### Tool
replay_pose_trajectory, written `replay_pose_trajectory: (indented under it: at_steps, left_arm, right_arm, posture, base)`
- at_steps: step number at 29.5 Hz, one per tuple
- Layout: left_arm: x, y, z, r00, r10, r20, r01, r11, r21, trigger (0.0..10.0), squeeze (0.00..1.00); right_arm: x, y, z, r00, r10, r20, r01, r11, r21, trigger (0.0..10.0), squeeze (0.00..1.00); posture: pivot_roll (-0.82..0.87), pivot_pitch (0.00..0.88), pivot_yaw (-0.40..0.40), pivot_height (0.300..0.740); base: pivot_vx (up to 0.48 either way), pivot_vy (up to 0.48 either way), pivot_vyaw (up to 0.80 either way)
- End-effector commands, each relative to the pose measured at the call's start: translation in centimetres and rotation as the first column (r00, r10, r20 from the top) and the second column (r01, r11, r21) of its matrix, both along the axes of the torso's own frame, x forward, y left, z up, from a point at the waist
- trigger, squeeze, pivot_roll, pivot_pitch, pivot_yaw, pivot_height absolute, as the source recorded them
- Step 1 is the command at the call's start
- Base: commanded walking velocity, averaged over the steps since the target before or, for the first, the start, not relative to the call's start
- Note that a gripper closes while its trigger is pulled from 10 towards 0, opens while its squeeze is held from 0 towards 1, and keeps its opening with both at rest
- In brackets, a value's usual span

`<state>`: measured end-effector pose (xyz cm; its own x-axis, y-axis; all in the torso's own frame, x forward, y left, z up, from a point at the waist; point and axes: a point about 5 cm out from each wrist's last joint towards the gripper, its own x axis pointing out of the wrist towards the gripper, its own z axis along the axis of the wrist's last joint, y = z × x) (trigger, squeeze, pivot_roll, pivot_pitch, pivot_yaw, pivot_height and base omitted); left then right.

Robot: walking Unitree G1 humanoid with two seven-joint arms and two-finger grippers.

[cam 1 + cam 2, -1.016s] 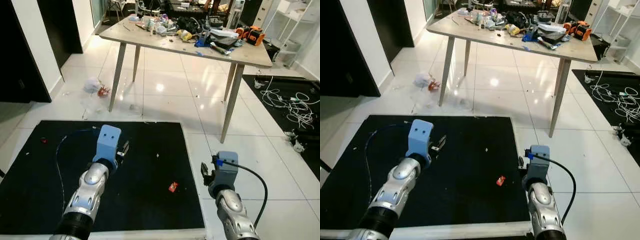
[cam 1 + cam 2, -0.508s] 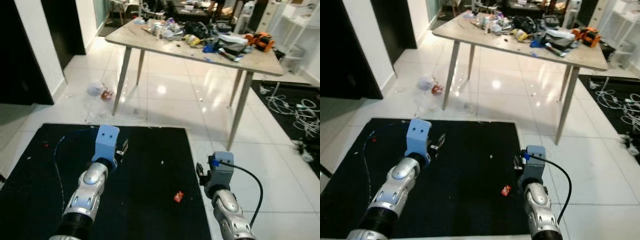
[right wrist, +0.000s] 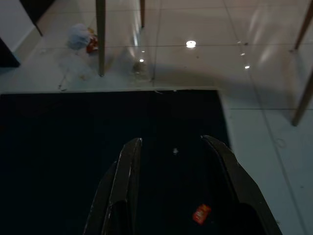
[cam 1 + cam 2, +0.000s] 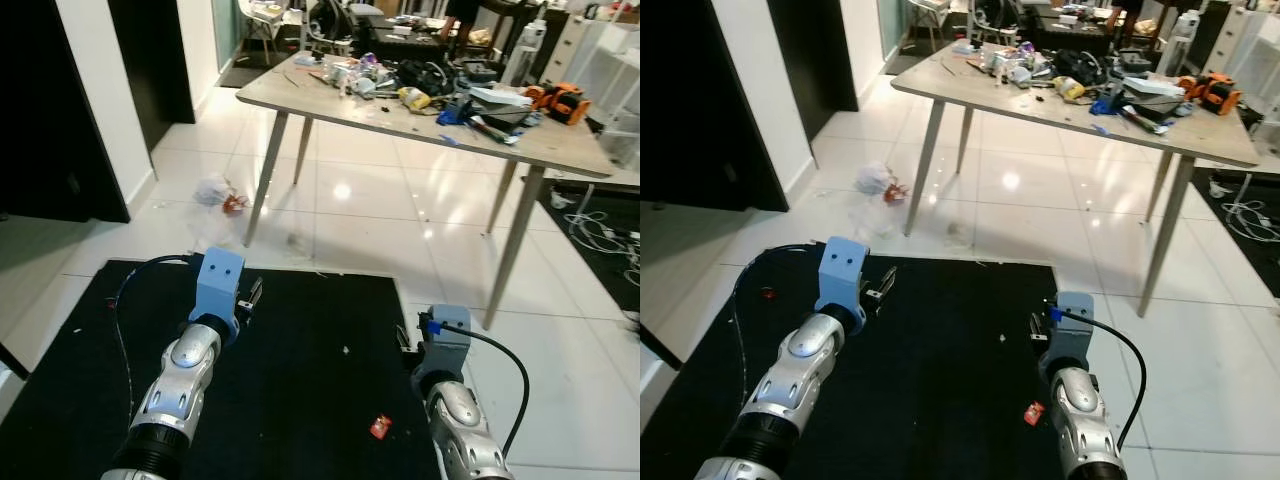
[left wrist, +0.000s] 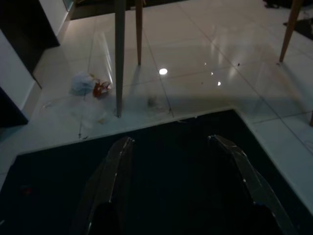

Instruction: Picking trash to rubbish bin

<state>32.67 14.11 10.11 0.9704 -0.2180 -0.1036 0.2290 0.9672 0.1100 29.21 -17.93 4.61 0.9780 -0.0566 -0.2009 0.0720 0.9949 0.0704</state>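
While both pincers hang spread and empty over the black mat (image 4: 300, 400), I note the red wrapper (image 4: 380, 427) lying near the mat's edge, just beside my right pincer (image 3: 171, 196). The crumpled trash (image 4: 880, 182) sits well apart by the bench (image 4: 1200, 135) leg. Risk: stepping forward could kick or cover the wrapper.

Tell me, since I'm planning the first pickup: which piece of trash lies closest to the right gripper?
The small red wrapper on the black mat, just beside the right gripper. The crumpled white bag lies far off on the tiles by the table leg.
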Motion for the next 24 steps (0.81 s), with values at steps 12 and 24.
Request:
replay_pose_trajectory:
  at_steps: [12,24]
  left_arm:
    - [0.14,-0.44,0.06,1.000,-0.006,-0.001,0.006,1.000,-0.006,10.0,0.00]
    - [0.11,-1.03,0.01,1.000,-0.025,-0.002,0.025,1.000,-0.010,10.0,0.00]
  right_arm:
    - [-0.12,-0.26,-0.24,1.000,-0.021,-0.015,0.021,1.000,0.023,10.0,0.00]
    - [-0.16,-0.43,0.01,1.000,-0.021,0.000,0.021,1.000,0.022,10.0,0.00]
  posture:
    - [-0.08,0.058,-0.014,0.740]
    - [-0.09,0.062,-0.012,0.740]
  base:
    - [0.301,0.000,0.00]
    - [0.300,0.000,0.00]
